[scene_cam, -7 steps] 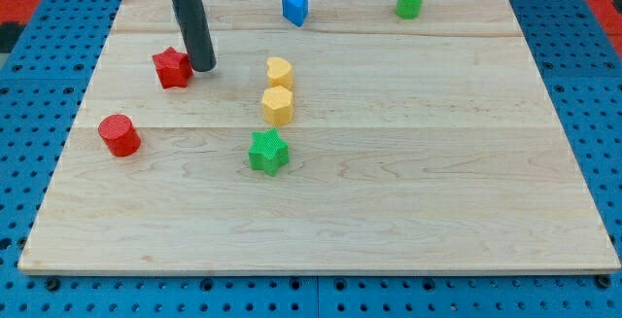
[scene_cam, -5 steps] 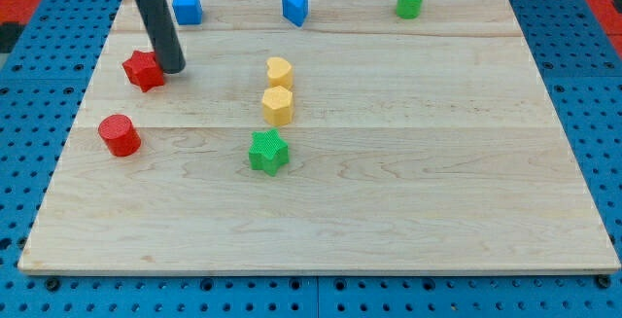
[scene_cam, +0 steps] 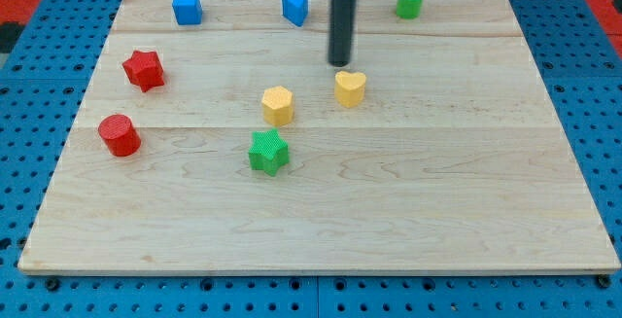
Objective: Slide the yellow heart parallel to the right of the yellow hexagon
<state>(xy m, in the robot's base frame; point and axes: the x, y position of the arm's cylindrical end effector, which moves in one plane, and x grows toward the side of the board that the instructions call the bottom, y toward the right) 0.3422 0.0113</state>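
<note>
The yellow heart point(scene_cam: 350, 88) lies near the board's middle, to the right of the yellow hexagon point(scene_cam: 277, 105) and slightly nearer the view's top than it. A gap separates the two. My tip point(scene_cam: 339, 62) stands just above the heart, toward the view's top and a little left of it, apart from it by a small gap.
A green star point(scene_cam: 268, 152) lies below the hexagon. A red star point(scene_cam: 144, 69) and a red cylinder point(scene_cam: 120, 134) are at the left. A blue cube point(scene_cam: 187, 8), a blue triangular block point(scene_cam: 295, 8) and a green cylinder point(scene_cam: 410, 1) line the wooden board's point(scene_cam: 437, 182) top edge.
The yellow heart has moved from directly above the hexagon to its right. My tip went from beside the red star at the left to just above the heart. The red star shifted left.
</note>
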